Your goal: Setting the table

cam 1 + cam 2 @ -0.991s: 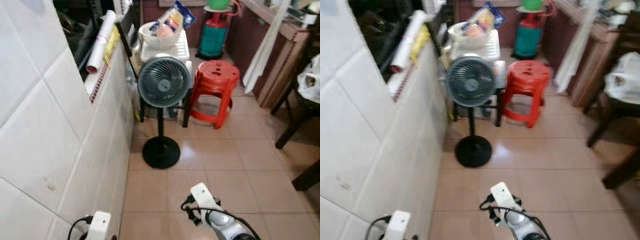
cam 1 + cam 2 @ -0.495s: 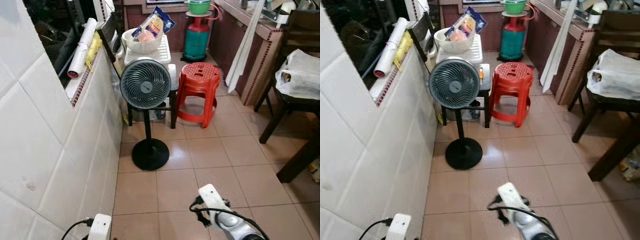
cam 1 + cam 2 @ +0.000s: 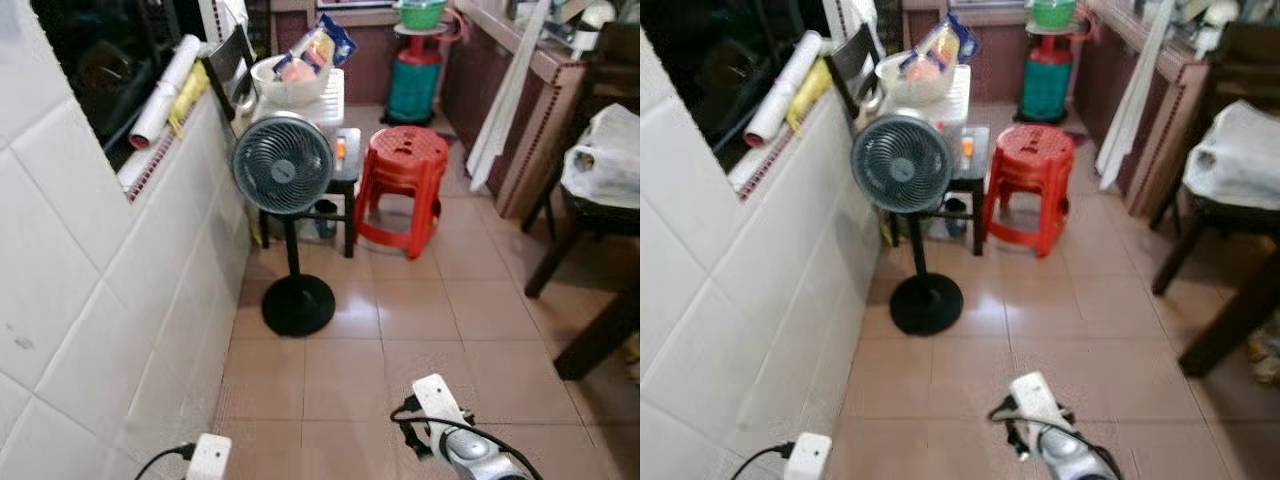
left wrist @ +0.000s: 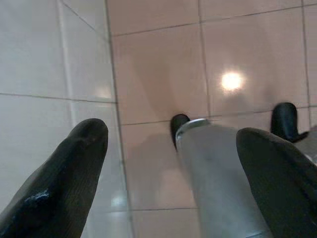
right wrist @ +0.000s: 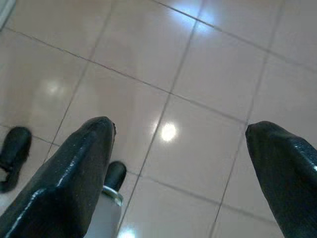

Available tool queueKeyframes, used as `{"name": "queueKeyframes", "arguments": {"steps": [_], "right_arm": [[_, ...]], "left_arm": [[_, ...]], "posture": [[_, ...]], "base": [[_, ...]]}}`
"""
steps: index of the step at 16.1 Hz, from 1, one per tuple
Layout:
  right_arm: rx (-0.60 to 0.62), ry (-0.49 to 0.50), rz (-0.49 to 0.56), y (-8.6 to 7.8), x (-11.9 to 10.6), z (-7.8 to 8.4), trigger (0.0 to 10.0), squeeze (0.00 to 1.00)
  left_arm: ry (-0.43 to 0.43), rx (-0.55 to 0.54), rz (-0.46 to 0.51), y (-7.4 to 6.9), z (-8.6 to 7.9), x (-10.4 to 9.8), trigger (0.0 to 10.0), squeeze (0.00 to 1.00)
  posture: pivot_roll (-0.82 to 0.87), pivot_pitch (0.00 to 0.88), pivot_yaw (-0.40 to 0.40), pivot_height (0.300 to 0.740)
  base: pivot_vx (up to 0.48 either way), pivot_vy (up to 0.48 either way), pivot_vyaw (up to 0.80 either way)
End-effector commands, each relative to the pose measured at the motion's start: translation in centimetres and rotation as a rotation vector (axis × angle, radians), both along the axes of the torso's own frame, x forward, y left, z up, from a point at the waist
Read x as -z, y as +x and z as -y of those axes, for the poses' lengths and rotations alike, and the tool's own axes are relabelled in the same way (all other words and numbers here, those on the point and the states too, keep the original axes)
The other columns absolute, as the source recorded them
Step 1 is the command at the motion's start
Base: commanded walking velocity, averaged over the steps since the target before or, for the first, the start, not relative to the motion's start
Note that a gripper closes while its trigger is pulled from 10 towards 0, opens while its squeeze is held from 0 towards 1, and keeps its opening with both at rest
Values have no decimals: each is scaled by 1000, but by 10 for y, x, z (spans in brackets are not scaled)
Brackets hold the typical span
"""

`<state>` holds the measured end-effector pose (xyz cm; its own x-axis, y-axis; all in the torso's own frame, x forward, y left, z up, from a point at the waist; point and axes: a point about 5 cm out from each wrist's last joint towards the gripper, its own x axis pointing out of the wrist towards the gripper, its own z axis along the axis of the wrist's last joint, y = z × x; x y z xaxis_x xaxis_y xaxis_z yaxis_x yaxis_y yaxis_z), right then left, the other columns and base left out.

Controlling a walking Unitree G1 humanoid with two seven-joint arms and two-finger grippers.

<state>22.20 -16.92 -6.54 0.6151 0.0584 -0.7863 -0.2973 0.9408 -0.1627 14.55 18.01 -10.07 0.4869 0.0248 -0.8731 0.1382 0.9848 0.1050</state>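
Both arms were moving over pink tiled floor (image 3: 470,330). Left claw (image 4: 173,163) released, holding nothing; right claw (image 5: 181,163) released likewise. Grey round pedestal fan (image 3: 282,178) stood beside white tiled wall (image 3: 90,300), red plastic stool (image 3: 403,185) just beside. No readable writing; tableware not identifiable.

Head views were evenly lit but kinda soft and blurry, worse toward the edges, while the wrist views caught ceiling-light glare spots on the glossy floor tiles (image 5: 168,132).
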Motion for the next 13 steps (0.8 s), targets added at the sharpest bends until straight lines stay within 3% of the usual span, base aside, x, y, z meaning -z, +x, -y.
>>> {"name": "queueKeyframes", "arguments": {"steps": [1,6,9,13], "right_arm": [[32,50,-2,3,-1,-11,10000,0],[253,142,-33,-3,3,-5,10000,0],[292,150,-37,-6,5,-2,10000,0],[334,134,-30,-11,7,9,10000,0]], "left_arm": [[35,-8,-11,-2,-12,0,10000,0],[38,-48,-5,-3,-16,-1,10000,0],[36,-59,7,-2,-17,-1,10000,0],[53,4,14,1,-14,-2,10000,0]], "posture": [[9,0,35,740],[1,0,68,740],[-21,0,101,740],[-92,0,132,740]], "base": [[0,0,0],[0,0,0],[0,0,0],[0,0,0]]}}
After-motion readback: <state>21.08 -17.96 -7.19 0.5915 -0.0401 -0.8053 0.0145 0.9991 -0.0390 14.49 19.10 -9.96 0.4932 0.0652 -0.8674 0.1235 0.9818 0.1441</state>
